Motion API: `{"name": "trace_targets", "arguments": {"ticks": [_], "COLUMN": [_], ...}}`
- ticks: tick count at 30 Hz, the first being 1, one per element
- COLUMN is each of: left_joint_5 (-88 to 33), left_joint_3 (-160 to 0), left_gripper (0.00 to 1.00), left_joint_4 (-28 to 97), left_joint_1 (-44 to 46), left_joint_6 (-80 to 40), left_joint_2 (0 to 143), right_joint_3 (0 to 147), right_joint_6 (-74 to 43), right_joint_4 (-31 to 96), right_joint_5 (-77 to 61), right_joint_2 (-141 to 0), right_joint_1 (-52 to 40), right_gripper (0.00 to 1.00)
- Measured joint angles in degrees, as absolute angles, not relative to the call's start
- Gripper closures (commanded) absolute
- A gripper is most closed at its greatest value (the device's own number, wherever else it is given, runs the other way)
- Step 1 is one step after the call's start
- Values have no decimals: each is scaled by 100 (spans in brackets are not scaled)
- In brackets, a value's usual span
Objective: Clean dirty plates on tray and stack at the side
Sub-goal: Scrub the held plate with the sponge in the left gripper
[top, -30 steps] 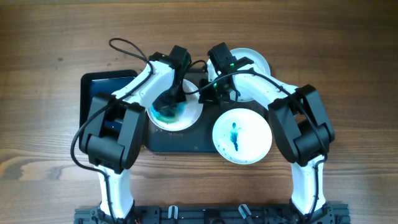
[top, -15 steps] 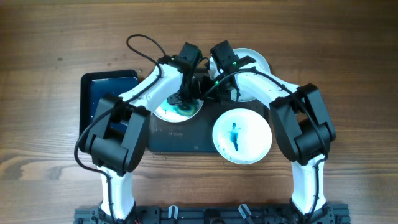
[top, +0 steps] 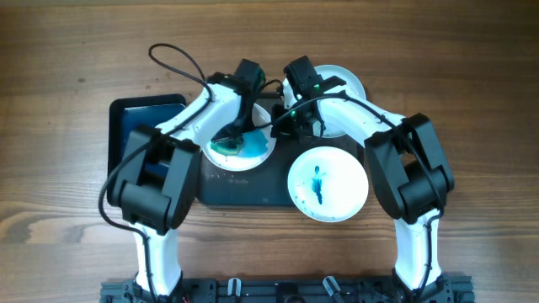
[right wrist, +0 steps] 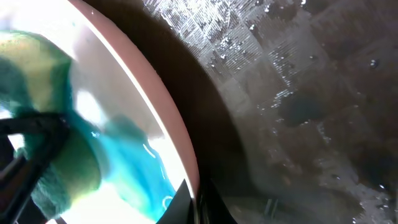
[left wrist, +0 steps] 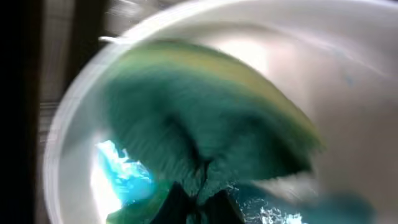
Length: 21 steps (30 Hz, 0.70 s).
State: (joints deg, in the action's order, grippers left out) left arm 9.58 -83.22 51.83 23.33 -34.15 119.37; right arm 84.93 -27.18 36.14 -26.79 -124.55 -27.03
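Left gripper (top: 229, 139): jaws pinched on the green sponge (top: 242, 146), which is pressed into the scrubbed plate (top: 255, 160) at 10 o'clock on the tray (top: 244, 192). In the left wrist view the sponge (left wrist: 205, 130) covers part of the plate's bowl, with blue paint smeared beneath it. Half a second ago this gripper stood nearer the plate's 1 o'clock rim; it has drawn back toward 9 o'clock.

Right gripper (top: 282, 126): position unchanged, fingers nipped on the same plate's 3 o'clock rim (right wrist: 155, 106).

Streaked plate (top: 337, 202): unmoved at 4 o'clock, overhanging the tray edge.

Far plate (top: 349, 82): unmoved at 1 o'clock, partly behind the right arm.

Small tray (top: 126, 118): at 9 o'clock, beside the tray
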Motion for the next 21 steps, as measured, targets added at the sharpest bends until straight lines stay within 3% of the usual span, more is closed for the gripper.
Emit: {"name": "trace_targets", "arguments": {"ticks": [3, 7, 11, 15, 21], "left_joint_5": [-875, -1747, -1247, 38, 1177], "left_joint_3": [-8322, -8311, -8309, -8322, -8392], "left_gripper": [96, 96, 96, 96, 96], "left_joint_4": [4786, 4235, 3983, 4051, 5194], "left_joint_1": [2215, 2292, 2316, 2383, 2147], "left_joint_6": [-2405, -2016, -2086, -2961, -3935], "left_joint_2": [11900, 11944, 11948, 11942, 11937], "right_joint_3": [8493, 8493, 8493, 8493, 8493], "right_joint_6": [-2716, -2720, -2738, -2744, -2696], "right_joint_4": [3614, 3627, 3592, 3546, 3557], "right_joint_5": [-2681, -2676, -2676, -2679, -2696], "right_joint_2": [-12455, -12455, -12455, -12455, -12457], "right_joint_1": [-2700, -2676, -2650, -2659, -2766], "right_gripper": [96, 96, 96, 96, 96]}}
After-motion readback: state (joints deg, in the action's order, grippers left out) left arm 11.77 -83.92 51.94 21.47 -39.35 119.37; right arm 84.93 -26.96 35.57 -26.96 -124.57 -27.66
